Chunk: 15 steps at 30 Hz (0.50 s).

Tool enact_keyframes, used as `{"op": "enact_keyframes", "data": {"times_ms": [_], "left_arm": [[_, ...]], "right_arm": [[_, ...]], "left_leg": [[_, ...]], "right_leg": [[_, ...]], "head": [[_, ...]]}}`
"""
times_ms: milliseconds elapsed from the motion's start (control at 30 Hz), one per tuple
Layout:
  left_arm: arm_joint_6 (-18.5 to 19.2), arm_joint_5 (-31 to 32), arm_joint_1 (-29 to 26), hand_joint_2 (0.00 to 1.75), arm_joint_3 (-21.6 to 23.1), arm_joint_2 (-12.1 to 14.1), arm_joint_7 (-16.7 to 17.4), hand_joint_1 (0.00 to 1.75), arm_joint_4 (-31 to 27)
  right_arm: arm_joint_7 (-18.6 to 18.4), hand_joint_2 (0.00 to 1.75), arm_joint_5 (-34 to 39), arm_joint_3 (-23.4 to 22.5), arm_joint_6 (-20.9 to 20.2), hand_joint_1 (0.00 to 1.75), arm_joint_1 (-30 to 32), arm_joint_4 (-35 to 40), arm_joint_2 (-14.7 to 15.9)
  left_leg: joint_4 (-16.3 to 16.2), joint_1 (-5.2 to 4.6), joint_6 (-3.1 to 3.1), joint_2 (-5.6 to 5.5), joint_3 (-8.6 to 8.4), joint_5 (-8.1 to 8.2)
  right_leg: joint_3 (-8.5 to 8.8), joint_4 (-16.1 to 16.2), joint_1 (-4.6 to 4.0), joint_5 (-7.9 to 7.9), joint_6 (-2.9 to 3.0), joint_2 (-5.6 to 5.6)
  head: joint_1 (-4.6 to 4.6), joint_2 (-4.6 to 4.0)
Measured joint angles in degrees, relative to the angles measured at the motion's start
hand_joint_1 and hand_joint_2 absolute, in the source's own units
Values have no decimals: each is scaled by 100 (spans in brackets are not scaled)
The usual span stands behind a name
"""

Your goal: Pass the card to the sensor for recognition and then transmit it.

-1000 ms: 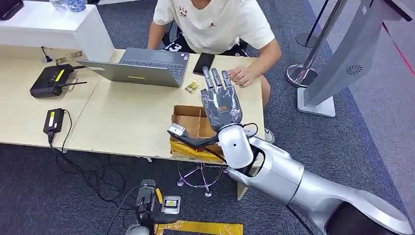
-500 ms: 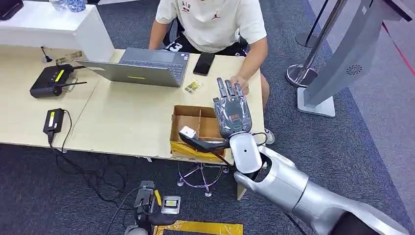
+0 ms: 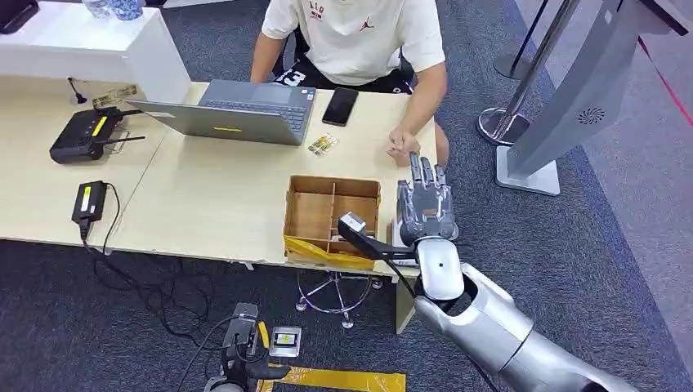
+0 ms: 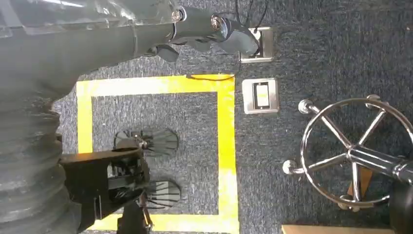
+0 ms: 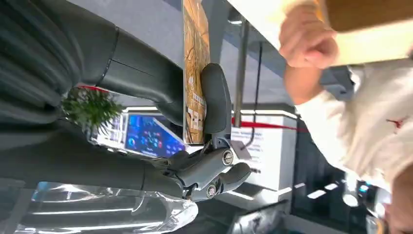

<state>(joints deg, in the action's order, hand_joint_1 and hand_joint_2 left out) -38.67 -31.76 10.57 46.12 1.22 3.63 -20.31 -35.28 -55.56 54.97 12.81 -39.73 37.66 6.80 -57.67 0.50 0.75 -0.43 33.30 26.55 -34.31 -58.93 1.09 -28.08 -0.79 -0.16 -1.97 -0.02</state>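
Beyond the near right corner of the bench (image 3: 204, 204), the right robot hand (image 3: 425, 208) is raised, back toward the head camera. The wrist view shows why: it pinches the card (image 5: 195, 73) edge-on between thumb (image 5: 214, 97) and fingers, leaving both faces partly exposed, a grip that suits presenting it to a sensor. A divided cardboard box (image 3: 331, 216) sits at the near bench edge just left of this hand, probably the card store. A person (image 3: 359, 41) sits at the far side, one hand (image 3: 402, 145) resting on the bench, a likely receiver. The left robot hand (image 4: 209, 31) hangs over the carpet and yellow floor tape (image 4: 226, 146), fingers curled, holding nothing.
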Motion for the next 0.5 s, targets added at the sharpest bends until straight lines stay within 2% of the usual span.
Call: {"op": "enact_keyframes", "data": {"times_ms": [200,500], "left_arm": [[0,138,-44,175,-149,17,4,0,0],[0,334,-66,175,-299,31,4,0,-2]], "right_arm": [[0,175,53,-253,30,175,177,-46,-4],[37,175,131,-371,30,175,304,-149,-90]], "left_leg": [[0,0,0,0,1,1],[0,0,0,0,1,1]], "right_leg": [[0,0,0,0,0,-2],[0,0,0,0,0,0]], "head": [[0,0],[2,0]]}}
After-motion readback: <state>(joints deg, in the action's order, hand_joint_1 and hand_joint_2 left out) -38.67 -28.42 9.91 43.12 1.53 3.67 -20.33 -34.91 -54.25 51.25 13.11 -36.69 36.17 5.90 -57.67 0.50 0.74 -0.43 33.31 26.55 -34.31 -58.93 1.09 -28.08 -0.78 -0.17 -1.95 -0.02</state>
